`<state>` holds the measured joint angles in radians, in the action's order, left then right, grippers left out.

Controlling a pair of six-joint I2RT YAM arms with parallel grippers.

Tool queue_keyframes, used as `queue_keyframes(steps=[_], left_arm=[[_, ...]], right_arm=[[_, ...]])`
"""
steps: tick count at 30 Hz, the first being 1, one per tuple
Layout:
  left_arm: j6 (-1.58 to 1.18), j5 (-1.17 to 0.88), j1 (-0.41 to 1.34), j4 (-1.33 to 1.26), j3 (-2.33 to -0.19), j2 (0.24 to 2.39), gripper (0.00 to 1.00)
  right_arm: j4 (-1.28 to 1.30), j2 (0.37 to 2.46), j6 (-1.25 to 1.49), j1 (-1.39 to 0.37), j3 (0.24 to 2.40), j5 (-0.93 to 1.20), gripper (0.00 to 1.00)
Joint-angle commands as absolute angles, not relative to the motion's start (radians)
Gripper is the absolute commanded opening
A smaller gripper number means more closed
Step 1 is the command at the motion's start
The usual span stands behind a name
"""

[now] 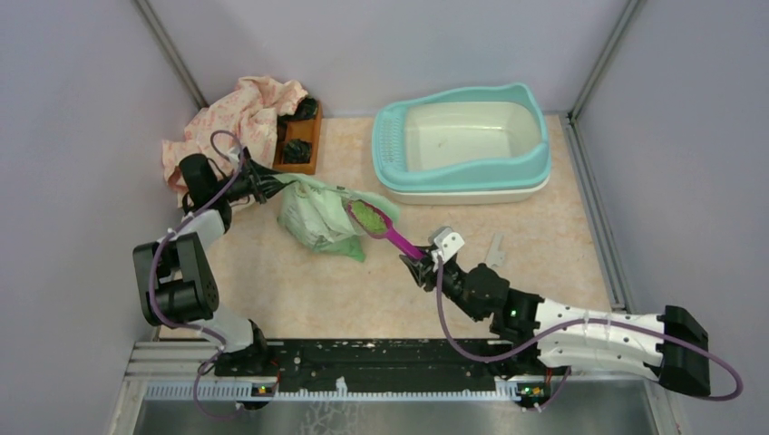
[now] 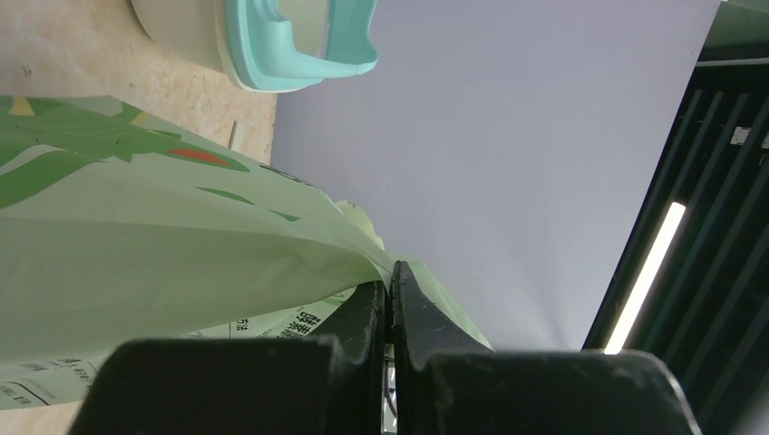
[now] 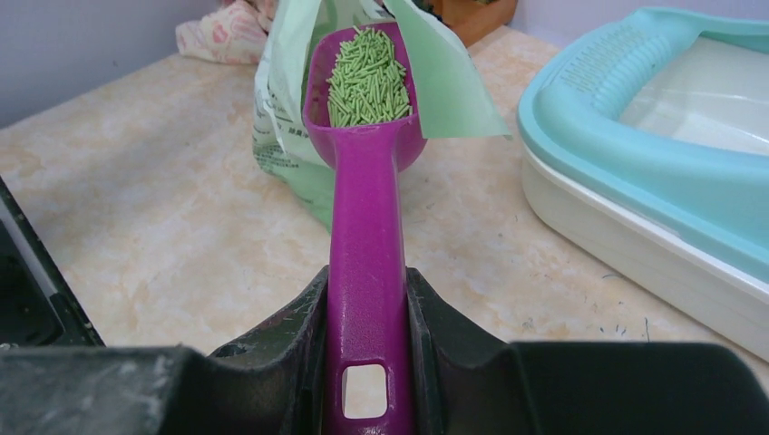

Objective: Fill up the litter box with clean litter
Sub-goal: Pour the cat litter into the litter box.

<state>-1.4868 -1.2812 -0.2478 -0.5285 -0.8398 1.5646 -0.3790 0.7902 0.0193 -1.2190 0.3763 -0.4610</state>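
**Operator:** Report the left tool.

**Technician:** The left tool is fully closed. Its jaws are pressed together on the top edge of the bag and hold that edge above the worktop. The rest of the bag sits on the worktop, left of centre.

**Operator:** Report the right tool.

**Technician:** The right tool is clamped on the handle of the scoop. One finger presses each side of the handle, just ahead of the hole at its end. The scoop points away from the tool, toward the bag.

**Operator:** Locate the litter.

**Technician:** The litter is a heap of green granules in the scoop bowl. The bowl is at the mouth of the bag, between its two flaps.

**Operator:** Locate the box.

**Technician:** The box stands on the far right part of the worktop, close to the back wall. Its perforated ledge is at the left end, the end nearest the bag. The basin shows its cream-white floor. The scoop bowl is near the box's near-left corner but apart from it.

**Operator:** Other items?

**Technician:** A cloth lies at the far left. A wooden tray with dark contents lies beside it, behind the bag.
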Motion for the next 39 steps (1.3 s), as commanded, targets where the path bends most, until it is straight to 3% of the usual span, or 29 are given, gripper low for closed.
queue_keyframes(steps=[1, 17, 32, 39], left_arm=[[-1.474, -1.276, -0.255, -0.593, -0.915, 1.563, 0.0], [-1.46, -1.231, -0.255, -0.528, -1.029, 1.646, 0.0], [-1.378, -1.209, -0.256, -0.462, -0.968, 1.645, 0.0], [-1.377, -1.221, -0.255, -0.464, -0.959, 1.64, 0.0]], right_arm=[[-0.356, 0.704, 0.01, -1.215, 0.425, -0.457, 0.0], [-0.271, 0.676, 0.005, -1.215, 0.488, -0.4, 0.0], [-0.24, 0.759, -0.064, -1.211, 0.694, -0.371, 0.0], [-0.163, 0.772, -0.037, -1.043, 0.794, -0.264, 0.0]])
